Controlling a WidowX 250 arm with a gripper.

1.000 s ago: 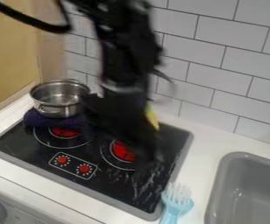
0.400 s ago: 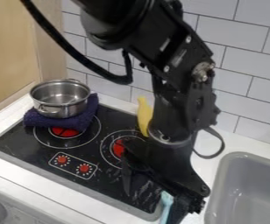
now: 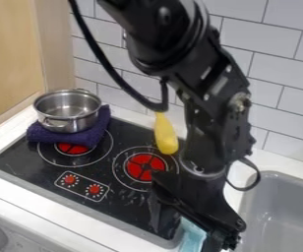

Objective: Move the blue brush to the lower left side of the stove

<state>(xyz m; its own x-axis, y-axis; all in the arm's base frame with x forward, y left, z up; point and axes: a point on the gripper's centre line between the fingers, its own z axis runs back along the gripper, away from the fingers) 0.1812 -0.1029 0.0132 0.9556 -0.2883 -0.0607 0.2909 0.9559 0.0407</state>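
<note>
Gripper (image 3: 184,237) at blue brush (image 3: 193,235), fingers spread apart (brush between stove (image 3: 124,211) and sink (image 3: 279,216)).

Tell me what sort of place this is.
Probably a kitchen set up for robot work, perhaps a toy one: a black stove with red burner markings, a metal pot on a folded purple cloth, and a grey sink set into the white counter.
</note>
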